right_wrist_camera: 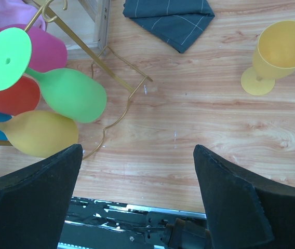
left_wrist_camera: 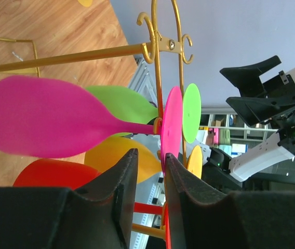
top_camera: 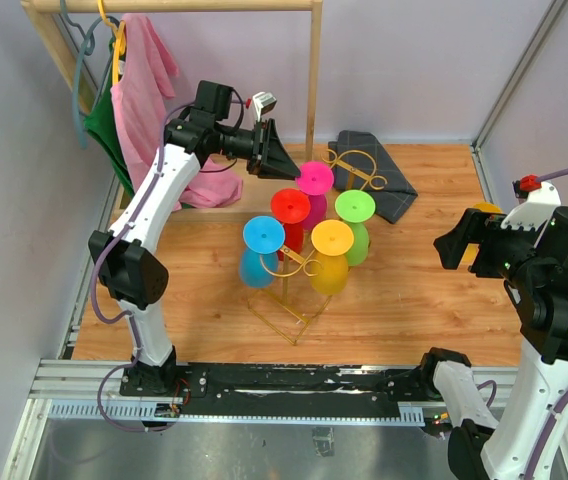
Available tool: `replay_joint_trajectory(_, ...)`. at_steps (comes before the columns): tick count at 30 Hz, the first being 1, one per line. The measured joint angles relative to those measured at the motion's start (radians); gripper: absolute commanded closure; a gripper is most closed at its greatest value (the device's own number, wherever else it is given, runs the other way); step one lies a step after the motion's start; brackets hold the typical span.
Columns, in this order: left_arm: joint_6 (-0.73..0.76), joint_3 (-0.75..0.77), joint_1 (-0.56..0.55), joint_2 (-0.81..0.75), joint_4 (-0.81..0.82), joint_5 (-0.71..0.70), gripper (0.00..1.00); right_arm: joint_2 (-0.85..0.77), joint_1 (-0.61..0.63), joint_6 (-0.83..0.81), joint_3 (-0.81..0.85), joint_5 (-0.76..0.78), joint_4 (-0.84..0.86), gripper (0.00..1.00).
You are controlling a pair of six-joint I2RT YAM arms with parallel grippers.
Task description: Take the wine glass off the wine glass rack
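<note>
One of five hung on the wine glass rack (left_wrist_camera: 85,56), the pink wine glass (left_wrist_camera: 59,116) is best clasped by the edge of its round foot, just ahead of the narrow-set, empty left gripper (left_wrist_camera: 150,155), then slid free.

Gold wire wine glass rack (left_wrist_camera: 69,58): centre of wooden table (top_camera: 414,290). Folded dark-grey cloth (top_camera: 374,170): behind it. Upright yellow plastic wine glass (right_wrist_camera: 280,52): right edge.
</note>
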Motion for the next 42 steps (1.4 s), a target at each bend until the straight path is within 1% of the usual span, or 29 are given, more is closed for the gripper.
replay_joint_trajectory(6, 0.0, 0.001, 0.0, 0.0, 0.0, 0.0, 0.71, -0.001, 0.0, 0.0, 0.0, 0.0, 0.0, 0.1)
replay_joint_trajectory(8, -0.001, 0.001, 0.0, 0.0, 0.0, 0.0, 0.76, -0.001, 0.0, 0.0, 0.0, 0.0, 0.0, 0.1)
replay_joint_trajectory(9, -0.003, 0.001, 0.0, 0.0, 0.0, 0.002, 0.81, -0.001, 0.0, 0.0, 0.0, 0.0, 0.0, 0.1)
replay_joint_trajectory(10, -0.005, 0.001, 0.0, 0.0, 0.0, 0.004, 0.84, -0.001, 0.0, 0.0, 0.0, -0.001, 0.0, 0.1)
replay_joint_trajectory(13, -0.013, 0.001, 0.0, -0.002, 0.004, 0.015, 0.98, -0.001, 0.0, 0.0, 0.0, -0.005, 0.0, 0.1)
replay_joint_trajectory(14, -0.014, 0.001, 0.0, -0.002, 0.006, 0.018, 1.0, -0.001, 0.0, 0.0, 0.0, -0.007, 0.0, 0.1)
replay_joint_trajectory(28, -0.037, 0.007, 0.001, -0.006, 0.008, 0.021, 1.0, -0.001, 0.0, -0.007, -0.002, -0.008, 0.0, 0.1)
replay_joint_trajectory(42, -0.135, 0.007, 0.039, -0.006, 0.061, 0.032, 1.0, -0.001, 0.0, -0.008, -0.005, -0.008, -0.001, 0.1)
